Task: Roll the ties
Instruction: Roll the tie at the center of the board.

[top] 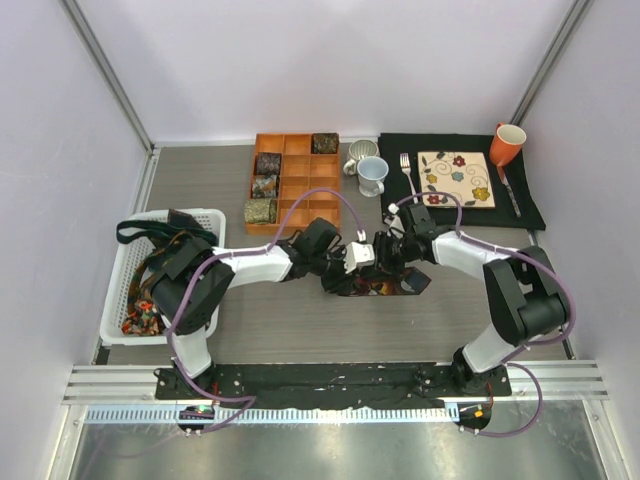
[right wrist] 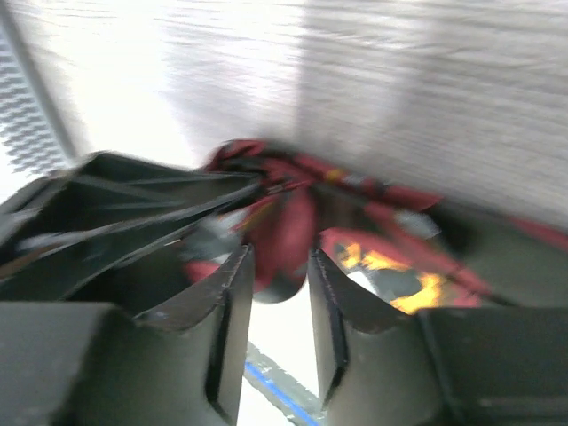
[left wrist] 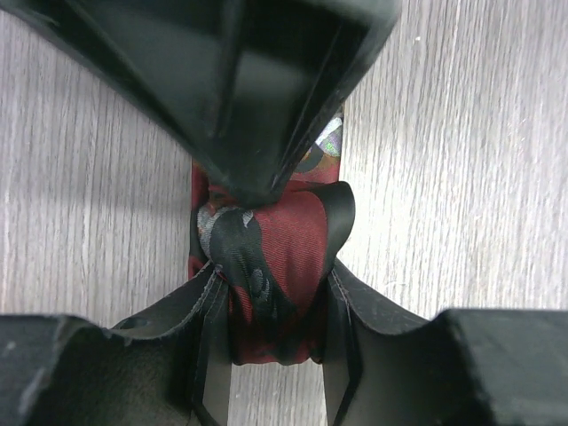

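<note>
Left gripper point(left wrist: 275, 288) pinches the half-rolled maroon tie point(left wrist: 288, 235) from both sides, at the middle of the table point(left wrist: 461, 160) between the two arms. Right gripper point(right wrist: 280, 266) hovers just beside the roll, jaws parted with nothing between them, though that view is blurred. To roll well, I judge the clamp should hold the coil firm while the loose tail feeds in flat and straight — slack or a skewed edge would let the coil cone out.
</note>
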`<state>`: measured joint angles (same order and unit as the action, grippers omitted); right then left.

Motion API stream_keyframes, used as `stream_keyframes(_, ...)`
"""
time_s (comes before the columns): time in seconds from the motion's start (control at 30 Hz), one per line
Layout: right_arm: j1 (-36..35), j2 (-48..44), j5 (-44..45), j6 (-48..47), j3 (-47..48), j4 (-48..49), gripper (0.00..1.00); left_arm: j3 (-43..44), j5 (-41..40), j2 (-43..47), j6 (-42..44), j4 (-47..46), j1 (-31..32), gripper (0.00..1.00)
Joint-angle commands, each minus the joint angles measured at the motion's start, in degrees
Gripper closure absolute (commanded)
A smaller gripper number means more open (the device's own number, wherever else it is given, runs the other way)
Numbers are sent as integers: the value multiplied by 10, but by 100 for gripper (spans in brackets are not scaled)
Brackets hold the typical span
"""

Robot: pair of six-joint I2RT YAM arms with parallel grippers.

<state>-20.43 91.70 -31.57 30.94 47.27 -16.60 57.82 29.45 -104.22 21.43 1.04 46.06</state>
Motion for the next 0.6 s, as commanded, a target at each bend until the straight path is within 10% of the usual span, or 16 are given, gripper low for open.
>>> stream_keyframes(0.0, -1, -55, -53, 47, 9, 7, 58, -13, -62, -9, 52, 91, 7, 73)
stream_keyframes(0.57, -18, 8, -17, -1, -9, 25, 66, 15, -45, -29, 62, 115, 15, 67)
